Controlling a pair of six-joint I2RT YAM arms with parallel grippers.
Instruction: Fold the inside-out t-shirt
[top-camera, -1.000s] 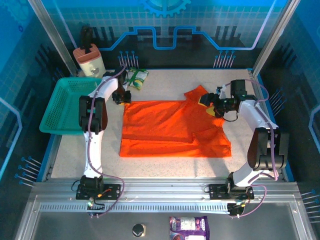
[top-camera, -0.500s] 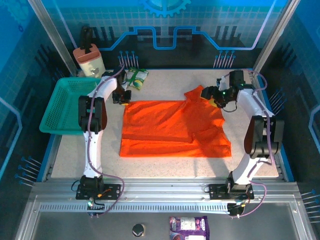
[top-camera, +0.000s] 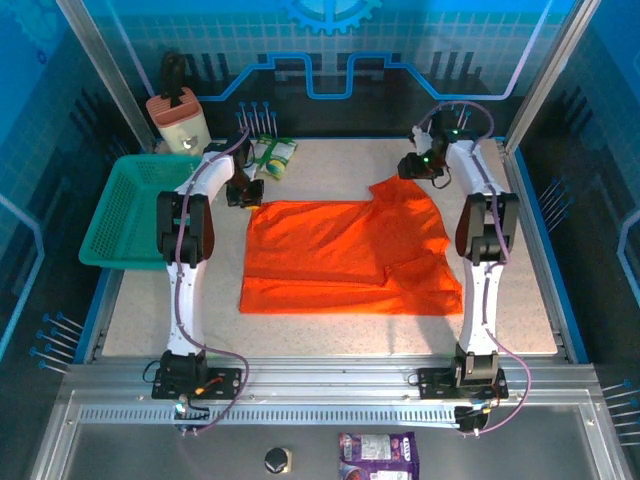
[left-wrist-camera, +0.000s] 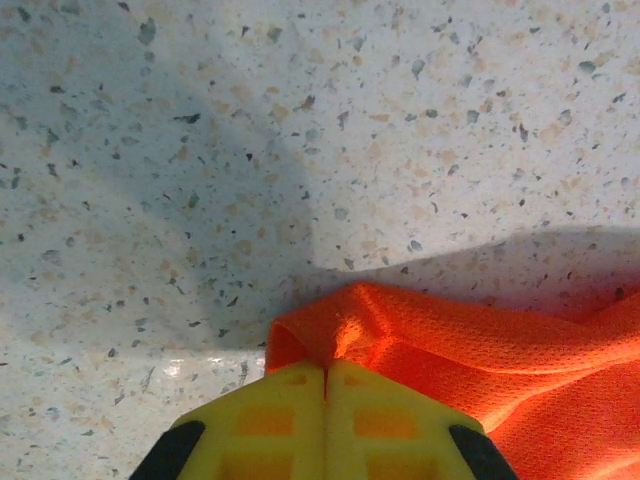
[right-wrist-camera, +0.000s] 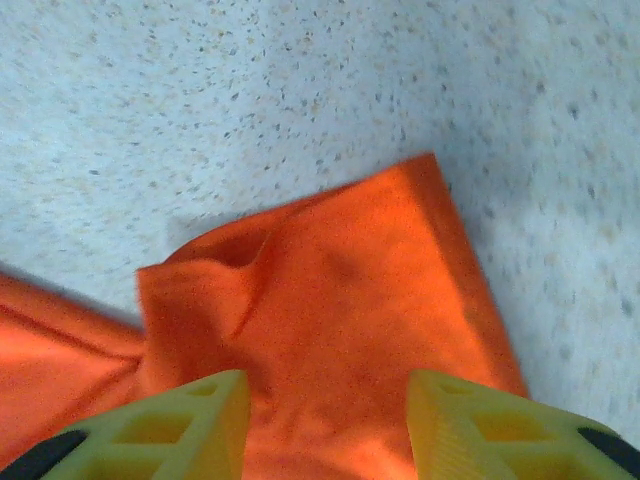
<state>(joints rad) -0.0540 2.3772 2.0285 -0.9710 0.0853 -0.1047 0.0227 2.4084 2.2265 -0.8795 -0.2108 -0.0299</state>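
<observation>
Two grabs: left gripper (left-wrist-camera: 326, 372) is clamped on a corner of the wrinkly orange-red cloth t-shirt (top-camera: 340, 255) at its tips. Right gripper (right-wrist-camera: 328, 400) has jaws apart, sleeve (right-wrist-camera: 330, 280) between them. I'd close low, then lift evenly.

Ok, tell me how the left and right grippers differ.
Left gripper is shut, pinching a corner of the t-shirt; right gripper stands open over a sleeve. Left gripper is at the far-left corner; right gripper is at the far-right sleeve. Both have yellow fingers and sit at the t-shirt's far edge.
</observation>
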